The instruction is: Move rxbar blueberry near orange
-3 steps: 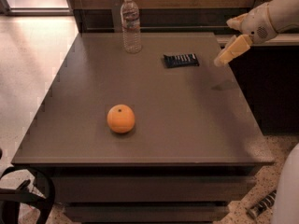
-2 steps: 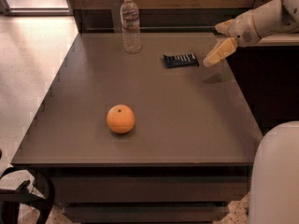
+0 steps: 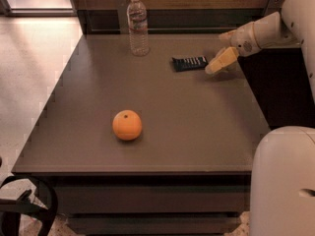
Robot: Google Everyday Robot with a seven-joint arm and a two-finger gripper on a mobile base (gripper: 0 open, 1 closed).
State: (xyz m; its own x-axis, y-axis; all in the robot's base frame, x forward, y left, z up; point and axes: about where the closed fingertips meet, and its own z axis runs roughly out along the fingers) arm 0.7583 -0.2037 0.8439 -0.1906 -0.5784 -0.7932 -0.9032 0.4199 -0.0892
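Note:
The rxbar blueberry (image 3: 189,63), a flat dark navy bar with white lettering, lies on the far right part of the grey-brown table (image 3: 197,127). The orange (image 3: 127,125) sits near the table's front, left of centre, well apart from the bar. My gripper (image 3: 224,48) reaches in from the right on a white arm (image 3: 266,31). It hangs just right of the bar, slightly above the tabletop. Its yellowish fingers (image 3: 220,62) are spread apart and hold nothing.
A clear plastic water bottle (image 3: 138,26) stands upright at the table's back edge, left of the bar. A white part of the robot's body (image 3: 283,181) fills the lower right corner. A dark wall panel runs behind the table; pale floor lies to the left.
The gripper has moved left and a little down, closer to the bar's right end. The white robot body has moved further into view at lower right. Bar and orange have not moved.

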